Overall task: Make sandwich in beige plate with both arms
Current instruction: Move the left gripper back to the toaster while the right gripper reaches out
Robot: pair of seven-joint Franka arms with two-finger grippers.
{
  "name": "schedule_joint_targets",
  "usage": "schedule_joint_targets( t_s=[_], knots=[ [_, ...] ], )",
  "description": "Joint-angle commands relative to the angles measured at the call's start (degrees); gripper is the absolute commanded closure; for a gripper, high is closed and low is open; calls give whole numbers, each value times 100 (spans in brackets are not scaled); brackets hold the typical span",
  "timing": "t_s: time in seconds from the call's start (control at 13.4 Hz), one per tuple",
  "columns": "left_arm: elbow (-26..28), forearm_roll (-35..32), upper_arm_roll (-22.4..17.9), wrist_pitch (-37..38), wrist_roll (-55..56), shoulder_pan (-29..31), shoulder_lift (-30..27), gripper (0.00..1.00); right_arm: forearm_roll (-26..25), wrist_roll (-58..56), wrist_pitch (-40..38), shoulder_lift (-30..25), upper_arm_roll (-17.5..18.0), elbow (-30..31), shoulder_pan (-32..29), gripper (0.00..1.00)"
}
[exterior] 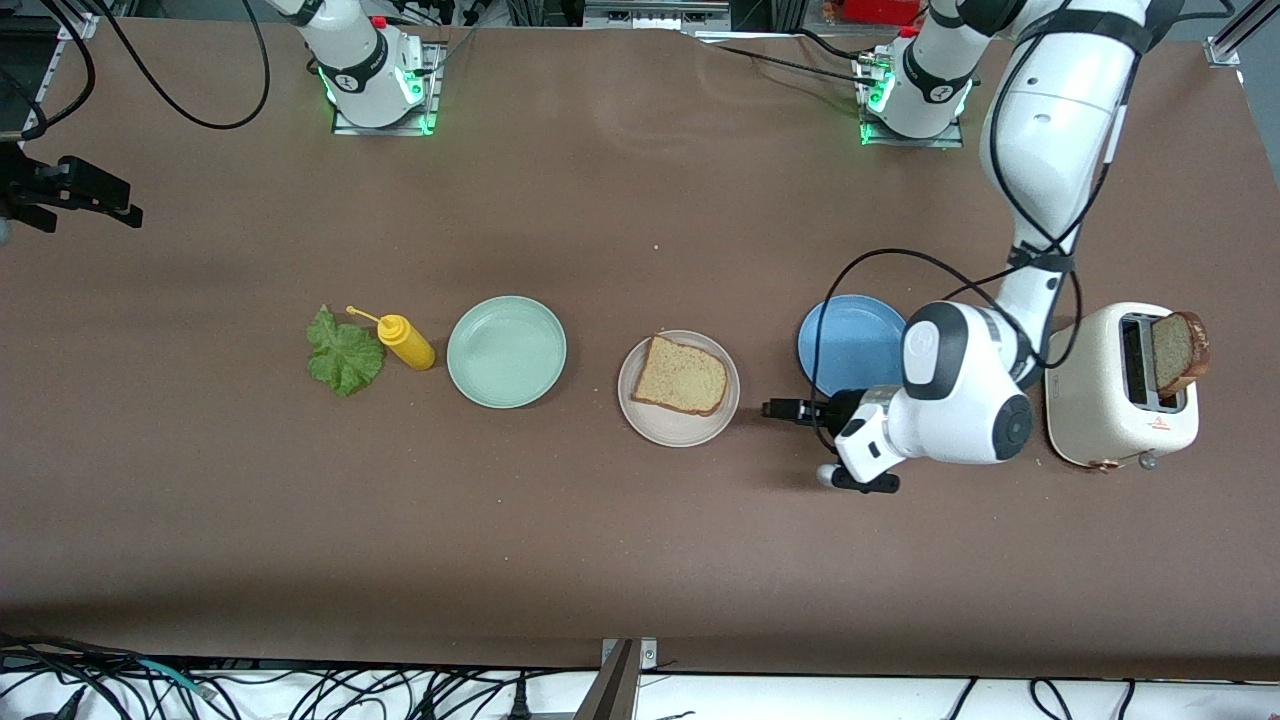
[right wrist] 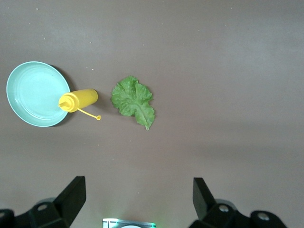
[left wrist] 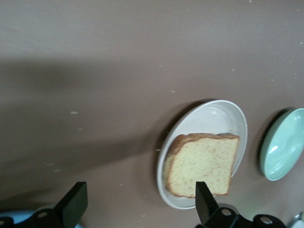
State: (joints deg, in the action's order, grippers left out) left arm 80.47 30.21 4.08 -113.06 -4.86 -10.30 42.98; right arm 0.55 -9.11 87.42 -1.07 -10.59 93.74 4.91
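Brown bread slice (exterior: 680, 375) on beige plate (exterior: 655, 425), beside open left gripper (exterior: 785, 409).

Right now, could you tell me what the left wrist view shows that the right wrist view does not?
Only the left wrist view shows the beige plate with one bread slice lying on it, below the open left gripper. Only the right wrist view shows the lettuce leaf and yellow squeeze bottle on the table, with the open right gripper above. Both show the mint-green plate and brown table.

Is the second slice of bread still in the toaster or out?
In: the bread slice stands upright, sticking up from a slot of the toaster; nothing grips it.
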Motion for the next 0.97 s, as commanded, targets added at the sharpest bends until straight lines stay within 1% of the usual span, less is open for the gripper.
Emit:
schedule_joint_targets(
  t_s=[0.0,0.3,0.45,0.52,0.89],
  knots=[
    [92,-716,-39,266,248,177,-369,0,-81,-12,-164,98,-14,-137,36,0],
    [83,-1709,-30,767,249,581,-711,0,-29,-117,-173,415,-40,-137,-16,0],
    [83,-2088,-30,1057,214,731,-896,0,-2,-502,-156,432,-31,-41,-16,0],
    [92,-2272,-30,1154,205,757,-957,0,33,-791,-95,450,-31,107,-8,0],
    [92,-3090,-30,1514,187,951,-1431,0,629,-2601,1134,450,-101,907,-25,1]
  ],
)
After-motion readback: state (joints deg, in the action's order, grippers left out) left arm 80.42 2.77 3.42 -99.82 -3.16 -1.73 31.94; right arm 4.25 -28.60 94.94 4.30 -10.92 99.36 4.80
